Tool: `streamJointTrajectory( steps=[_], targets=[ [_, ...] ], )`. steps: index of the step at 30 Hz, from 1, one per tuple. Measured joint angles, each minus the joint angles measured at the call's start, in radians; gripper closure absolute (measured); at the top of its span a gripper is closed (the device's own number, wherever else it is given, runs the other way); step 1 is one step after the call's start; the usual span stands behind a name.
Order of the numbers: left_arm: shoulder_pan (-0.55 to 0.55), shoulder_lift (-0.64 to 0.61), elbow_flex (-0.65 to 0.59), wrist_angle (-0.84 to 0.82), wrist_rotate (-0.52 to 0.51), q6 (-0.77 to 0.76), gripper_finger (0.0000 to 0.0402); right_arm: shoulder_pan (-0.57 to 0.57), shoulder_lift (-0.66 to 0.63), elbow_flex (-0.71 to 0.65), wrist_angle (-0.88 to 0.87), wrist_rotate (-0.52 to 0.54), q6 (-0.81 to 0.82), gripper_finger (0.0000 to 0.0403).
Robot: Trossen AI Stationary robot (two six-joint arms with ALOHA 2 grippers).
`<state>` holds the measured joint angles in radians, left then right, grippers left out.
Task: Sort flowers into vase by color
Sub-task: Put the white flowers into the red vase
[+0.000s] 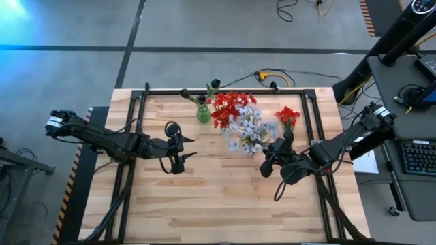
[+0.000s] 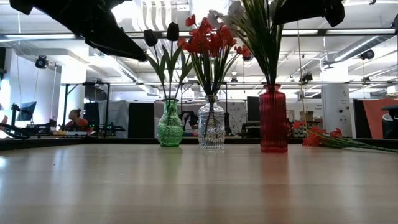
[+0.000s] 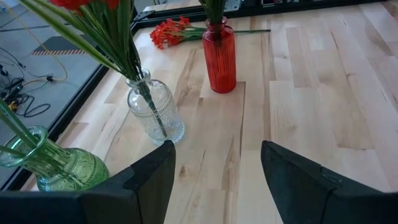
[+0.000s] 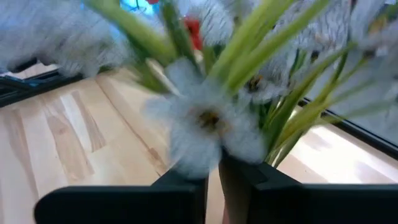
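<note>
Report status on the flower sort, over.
Left gripper open, idle mid-table. Right gripper by the red vase, fingers unclear. One red spray lies loose on the table. Nothing blocking.

Overhead, table-level, two wrist views, vases (image 2: pixel 211 127) shared

Glossy glass vases (image 2: pixel 170 127) on smooth wooden table (image 2: pixel 186 186).

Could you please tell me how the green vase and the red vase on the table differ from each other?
The green vase is squat and round-bellied; the red vase is taller and slimmer, nearly straight-sided. The green vase holds dark buds on a few stems, while the red vase holds a fuller bunch of pale blossoms. In the low view, the green vase stands left of the clear vase, the red one right. Both stand upright and are see-through glass.
</note>
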<state>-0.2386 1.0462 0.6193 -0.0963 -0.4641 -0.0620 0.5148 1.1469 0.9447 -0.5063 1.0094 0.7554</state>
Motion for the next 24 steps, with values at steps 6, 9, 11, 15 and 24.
streamJointTrajectory(
  steps=[6, 9, 11, 15, 24],
  targets=[
    [0.0, 0.0, 0.0, 0.001, 0.0, -0.006, 0.0182, 0.0, 0.0, 0.0, -0.012, -0.005, -0.006, 0.0344],
    [0.0, 0.0, 0.0, 0.001, 0.0, -0.006, 0.0182, 0.0, 0.0, 0.0, -0.011, -0.011, -0.005, 0.0323],
    [0.0, 0.0, 0.0, 0.001, 0.0, -0.006, 0.0182, 0.0, 0.0, 0.0, -0.012, -0.02, 0.003, 0.0309],
    [0.0, 0.0, 0.0, 0.001, 0.0, -0.006, 0.0182, 0.0, 0.0, 0.021, -0.038, -0.05, 0.012, 0.0289],
    [0.0, 0.0, 0.0, 0.001, 0.0, -0.005, 0.0182, 0.0, 0.0, 0.059, -0.103, -0.103, 0.037, 0.0283]
  ],
)
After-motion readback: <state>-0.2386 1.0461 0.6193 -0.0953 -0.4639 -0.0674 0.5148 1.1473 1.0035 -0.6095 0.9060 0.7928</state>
